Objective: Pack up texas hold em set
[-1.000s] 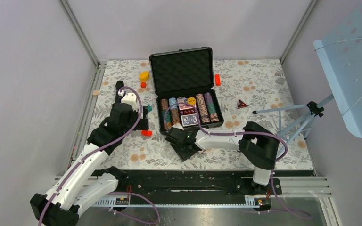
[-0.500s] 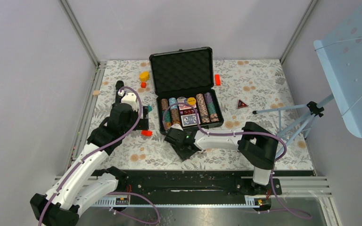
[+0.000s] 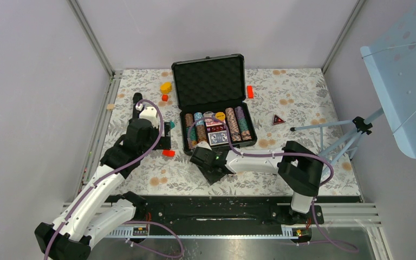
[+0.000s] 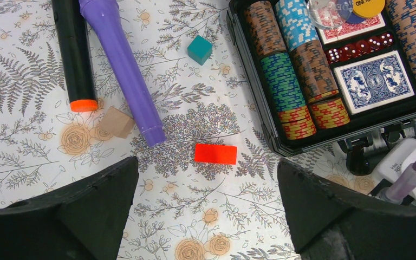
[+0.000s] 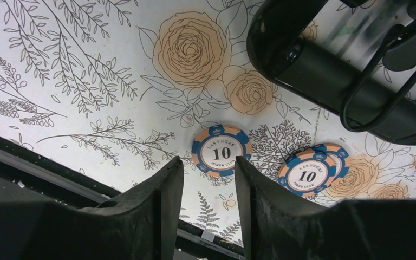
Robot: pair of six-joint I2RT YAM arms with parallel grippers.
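Note:
The black case (image 3: 212, 142) lies open in mid-table, its foam lid (image 3: 208, 81) tilted back. Rows of striped poker chips (image 4: 281, 81), a card deck (image 4: 375, 81) and red dice (image 4: 357, 50) sit inside. My right gripper (image 5: 209, 162) hovers low over the mat just in front of the case handle (image 5: 336, 70). Its jaws are open with a narrow gap and nothing between them. A loose "10" chip (image 5: 221, 150) lies flat on the mat at its fingertips, and two overlapping chips (image 5: 307, 173) lie to the right. My left gripper (image 4: 206, 179) stands wide open above the mat, left of the case.
A purple tube and a black cylinder (image 4: 122, 70) lie left of the case, with a teal block (image 4: 200, 49), a tan cube (image 4: 116, 122) and a red block (image 4: 215, 154) near them. A yellow block (image 3: 166, 86), a red block (image 3: 249, 91) and a tripod (image 3: 330, 141) are also on the mat.
The right gripper's jaws have narrowed a little over the loose chip. The left arm has not moved.

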